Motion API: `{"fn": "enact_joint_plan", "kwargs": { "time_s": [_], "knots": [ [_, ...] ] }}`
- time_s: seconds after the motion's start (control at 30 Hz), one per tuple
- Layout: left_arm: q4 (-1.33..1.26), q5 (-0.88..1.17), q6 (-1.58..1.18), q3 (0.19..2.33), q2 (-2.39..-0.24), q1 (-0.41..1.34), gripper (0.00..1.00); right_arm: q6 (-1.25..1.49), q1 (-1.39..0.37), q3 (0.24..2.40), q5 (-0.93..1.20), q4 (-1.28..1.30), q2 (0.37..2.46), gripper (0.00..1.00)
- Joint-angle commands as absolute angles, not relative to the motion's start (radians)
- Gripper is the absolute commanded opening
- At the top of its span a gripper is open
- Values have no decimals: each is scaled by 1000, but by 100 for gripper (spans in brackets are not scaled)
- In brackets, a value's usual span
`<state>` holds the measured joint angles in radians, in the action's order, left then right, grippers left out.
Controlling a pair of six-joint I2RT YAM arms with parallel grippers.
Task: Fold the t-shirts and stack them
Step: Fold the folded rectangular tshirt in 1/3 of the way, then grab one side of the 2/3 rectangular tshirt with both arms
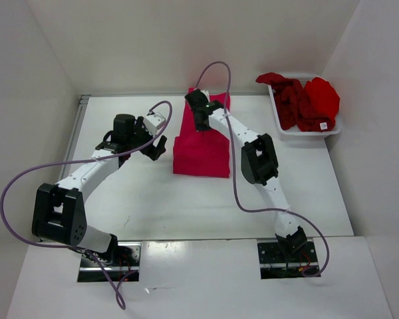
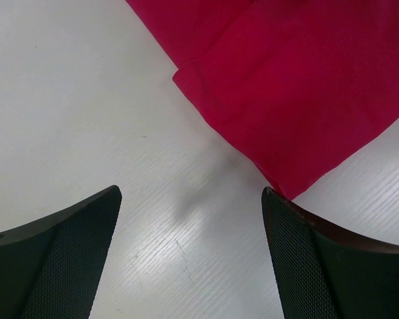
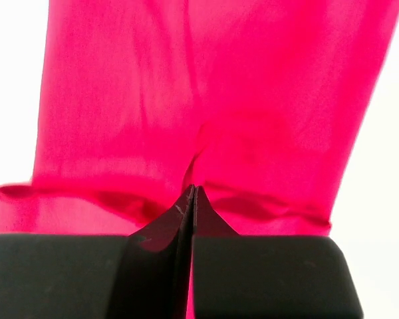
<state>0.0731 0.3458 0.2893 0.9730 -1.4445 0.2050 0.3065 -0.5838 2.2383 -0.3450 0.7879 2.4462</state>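
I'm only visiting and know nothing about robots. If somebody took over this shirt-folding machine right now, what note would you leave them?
Left hand: open and empty, over the table beside the pink shirt.
Right hand: shut, pinching the pink shirt toward its far end.
Shirts: the pink shirt lies mid-table, partly folded into a long strip. The dark red shirt and bright red shirt lie crumpled in the basket at the far right.
Done: first folds of the pink shirt.
Left: finish it, then fold and stack the other two.
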Motion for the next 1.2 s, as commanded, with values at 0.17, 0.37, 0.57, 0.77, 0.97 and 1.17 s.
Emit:
{"fn": "enact_joint_plan", "kwargs": {
  "time_s": [0.17, 0.37, 0.57, 0.77, 0.97, 1.17],
  "knots": [
    [-3, 415, 116, 1040, -1491, 195, 97, 345, -534, 2186, -359, 813, 2255, 3],
    [35, 642, -116, 1213, -1604, 186, 97, 382, -491, 1761, -284, 657, 1976, 48],
    [356, 559, 81, 1237, -1637, 204, 97, 429, -480, 1455, -226, 578, 1810, 69],
    [321, 540, 0, 1167, -1680, 258, 97, 523, -462, 1266, -107, 489, 1764, 68],
    [276, 506, -89, 1146, -1727, 258, 95, 603, -451, 1194, -68, 460, 1737, 62],
    [301, 497, -124, 1124, -1778, 258, 76, 644, -451, 1120, 4, 413, 1710, 59]
  ]
}}
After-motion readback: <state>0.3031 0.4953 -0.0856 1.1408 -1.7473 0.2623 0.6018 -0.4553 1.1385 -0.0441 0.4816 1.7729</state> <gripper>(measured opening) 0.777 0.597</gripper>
